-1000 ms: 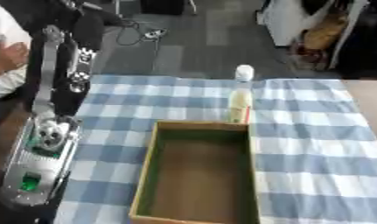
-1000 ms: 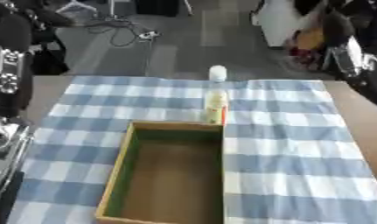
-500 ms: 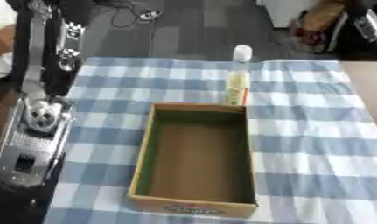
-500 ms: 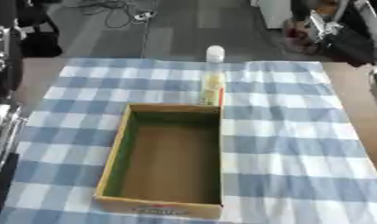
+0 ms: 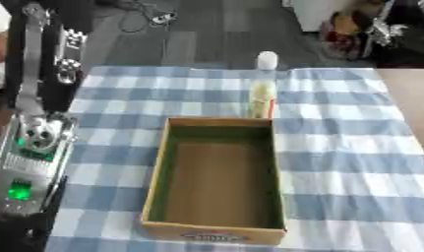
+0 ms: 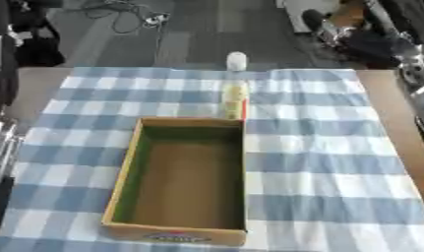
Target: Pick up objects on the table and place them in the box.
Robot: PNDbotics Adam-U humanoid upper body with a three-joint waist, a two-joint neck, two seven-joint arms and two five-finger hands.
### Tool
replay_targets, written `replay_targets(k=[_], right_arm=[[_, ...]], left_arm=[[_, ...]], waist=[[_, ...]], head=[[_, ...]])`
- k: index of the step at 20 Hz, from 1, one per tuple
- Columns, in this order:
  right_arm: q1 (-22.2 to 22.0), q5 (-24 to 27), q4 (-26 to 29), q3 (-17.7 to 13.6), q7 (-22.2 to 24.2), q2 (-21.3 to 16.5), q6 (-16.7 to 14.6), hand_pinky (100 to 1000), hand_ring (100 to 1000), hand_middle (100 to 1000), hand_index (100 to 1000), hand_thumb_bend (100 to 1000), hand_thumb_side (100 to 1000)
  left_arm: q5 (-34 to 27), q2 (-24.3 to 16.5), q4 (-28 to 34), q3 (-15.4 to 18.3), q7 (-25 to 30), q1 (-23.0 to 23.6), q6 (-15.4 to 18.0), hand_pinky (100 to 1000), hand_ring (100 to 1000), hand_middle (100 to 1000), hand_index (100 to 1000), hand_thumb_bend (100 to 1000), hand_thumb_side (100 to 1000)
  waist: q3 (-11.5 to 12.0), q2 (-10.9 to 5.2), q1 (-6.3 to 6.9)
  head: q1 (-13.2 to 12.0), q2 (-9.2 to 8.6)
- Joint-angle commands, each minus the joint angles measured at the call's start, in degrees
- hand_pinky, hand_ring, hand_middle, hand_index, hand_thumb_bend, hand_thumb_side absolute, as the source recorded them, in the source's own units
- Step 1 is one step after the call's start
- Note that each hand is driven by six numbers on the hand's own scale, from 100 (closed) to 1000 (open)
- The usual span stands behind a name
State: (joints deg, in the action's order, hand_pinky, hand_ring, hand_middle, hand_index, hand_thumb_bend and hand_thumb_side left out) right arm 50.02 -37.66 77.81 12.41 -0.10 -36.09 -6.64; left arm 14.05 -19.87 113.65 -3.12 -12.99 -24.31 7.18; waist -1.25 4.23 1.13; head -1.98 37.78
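Bottle: one bottle (image 5: 263,87) with a white cap and pale yellow contents stands upright on the desk (image 5: 352,147), which is covered by a blue-and-white checked cloth.
Where it is: just beyond the far short wall of the box, near that wall's right end (touching it or a sliver apart, I cannot tell which).
Box: one open cardboard box (image 6: 234,179) with a green inner lining and a bare brown floor; nothing lies in it.
Box axis: its long side runs away from the robot, so the bottle sits at the far end of that line.
Bottle axis: vertical, cap up, so a grasp from the side round the body looks the natural approach.
Left arm: a black and silver arm segment (image 5: 39,123) runs down the left edge of the left eye view, beside the cloth; its robot hand shows near the top of that view.
Right arm: dark arm parts (image 6: 404,59) show at the upper right of the right eye view; its robot hand can be made out there, open and empty.
Key relation: the bottle lies ahead of the robot, slightly right of the cloth's middle, with the box between it and the robot's body.
Nearer arm: probably the right, though neither is close.
Count: one bottle, one box, no other loose thing visible on the cloth.
Progress: judged as the start, the bottle still outside the box.
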Motion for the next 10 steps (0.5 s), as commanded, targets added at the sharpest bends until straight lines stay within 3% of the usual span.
replay_targets(k=[1,2,3,7,10], right_arm=[[2.32,1.24,-2.75,-0.31,0.76,-0.09,-0.84,828,621,703,870,624,1000],[2.64,1.46,-3.82,-0.27,1.38,0.24,-1.05,828,620,703,871,626,1000],[2.90,1.59,-4.76,-0.25,1.94,0.53,-1.28,772,581,694,873,659,1000],[3.62,1.02,-8.20,-0.28,3.79,1.87,-2.20,787,590,695,873,669,1000],[3.73,0.15,-10.18,-0.37,4.12,2.62,-2.76,797,595,695,872,658,1000]], left_arm=[[-0.28,-0.69,0.94,0.06,0.18,-0.95,0.17,684,570,779,836,477,919],[-0.30,-0.65,0.94,0.03,0.21,-1.02,0.19,684,570,779,836,477,919],[-0.31,-0.61,0.94,0.01,0.22,-1.08,0.21,684,571,778,836,477,919],[-0.34,-0.42,0.94,0.00,0.19,-1.40,0.33,685,572,777,836,476,918],[-0.44,-0.17,0.94,-0.12,0.22,-1.79,0.50,686,573,778,836,475,918]], waist=[[0.21,-0.70,-0.15],[0.31,-0.71,-0.17],[0.39,-0.72,-0.19],[0.81,-0.67,-0.25],[1.20,-0.57,-0.33]], head=[[0.49,-1.23],[0.44,-1.34],[0.38,-1.48],[0.17,-2.64],[2.07,-3.98]])
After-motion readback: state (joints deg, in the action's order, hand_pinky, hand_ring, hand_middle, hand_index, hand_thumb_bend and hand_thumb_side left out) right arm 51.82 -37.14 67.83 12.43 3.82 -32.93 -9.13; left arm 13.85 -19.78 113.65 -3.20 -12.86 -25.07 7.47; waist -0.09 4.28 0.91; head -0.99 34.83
